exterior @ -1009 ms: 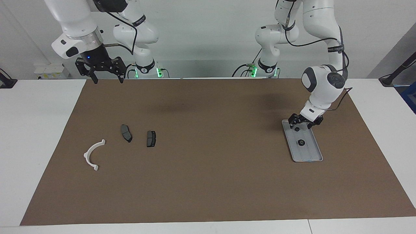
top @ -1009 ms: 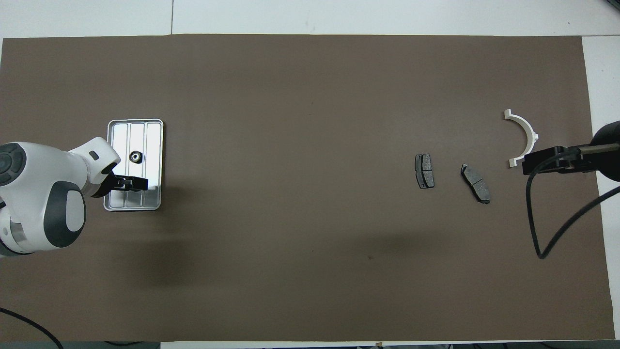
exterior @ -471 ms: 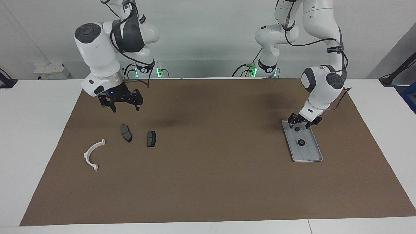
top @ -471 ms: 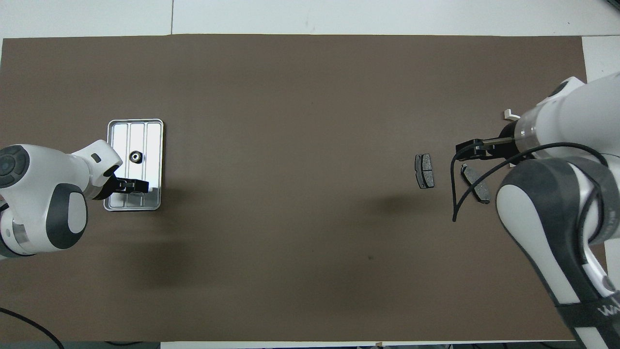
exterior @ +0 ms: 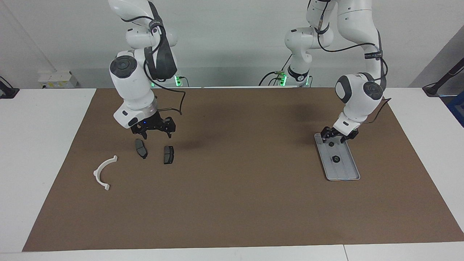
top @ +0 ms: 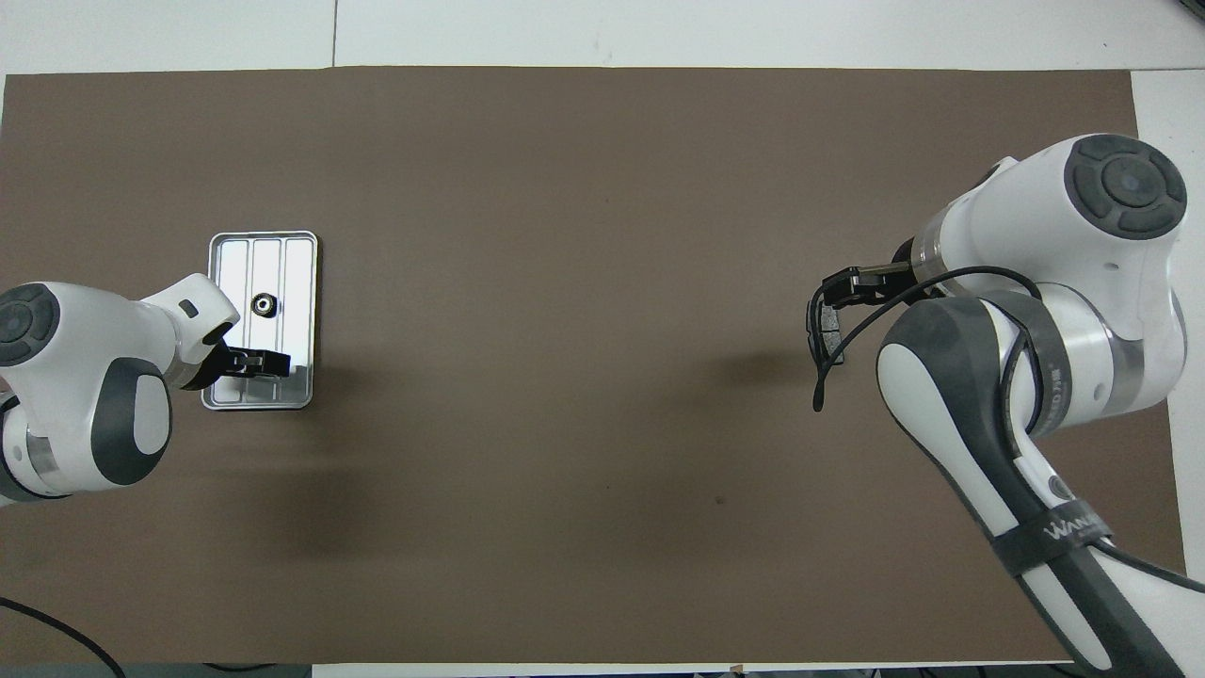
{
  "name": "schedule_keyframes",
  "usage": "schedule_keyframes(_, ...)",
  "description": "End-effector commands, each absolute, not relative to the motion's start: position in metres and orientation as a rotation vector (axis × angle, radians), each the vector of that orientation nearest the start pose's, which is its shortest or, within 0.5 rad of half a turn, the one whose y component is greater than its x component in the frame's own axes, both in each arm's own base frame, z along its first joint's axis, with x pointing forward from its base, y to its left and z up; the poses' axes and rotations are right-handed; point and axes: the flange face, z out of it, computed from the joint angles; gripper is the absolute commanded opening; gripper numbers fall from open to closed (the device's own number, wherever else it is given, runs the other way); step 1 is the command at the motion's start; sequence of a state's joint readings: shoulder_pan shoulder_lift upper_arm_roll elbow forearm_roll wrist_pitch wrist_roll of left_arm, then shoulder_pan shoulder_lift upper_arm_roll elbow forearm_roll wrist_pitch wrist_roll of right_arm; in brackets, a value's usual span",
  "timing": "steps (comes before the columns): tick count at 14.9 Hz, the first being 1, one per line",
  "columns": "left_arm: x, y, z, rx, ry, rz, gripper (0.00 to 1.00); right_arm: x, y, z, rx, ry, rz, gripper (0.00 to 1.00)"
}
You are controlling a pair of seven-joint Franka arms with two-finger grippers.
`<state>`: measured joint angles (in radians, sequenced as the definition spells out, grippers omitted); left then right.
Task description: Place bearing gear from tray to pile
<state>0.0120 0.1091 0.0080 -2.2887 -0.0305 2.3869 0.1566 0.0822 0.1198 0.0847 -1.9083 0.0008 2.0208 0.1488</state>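
Hovering over the tray [exterior: 349,174], the left gripper [exterior: 335,138] was still empty beside a bearing gear [exterior: 331,144]; the right gripper [exterior: 156,135] hung spread above the pile's brake pads [exterior: 141,148].

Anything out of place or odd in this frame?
Nothing spilled or damaged. One oddity: the right gripper hangs over the brake pads although the bearing gear lies in the tray, where the left gripper is.

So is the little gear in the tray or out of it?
In. The gear lies on the tray floor, inside the rim, with nothing holding it.
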Motion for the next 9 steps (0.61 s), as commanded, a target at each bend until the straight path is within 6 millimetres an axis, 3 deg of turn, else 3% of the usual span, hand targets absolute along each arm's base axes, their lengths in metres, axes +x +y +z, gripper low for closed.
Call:
schedule_keyframes(1,0.5191,0.0118,0.3005,-3.149,0.195,-0.002,0.85,0.5855,0.0961,0.4287,-3.103,0.012,-0.003,1.00)
schedule_keyframes(9,0.5206,0.0095,0.2987,-3.149,0.190,-0.016,0.66,0.5855,0.0961,0.4263,-3.102,0.067,-0.005,1.00)
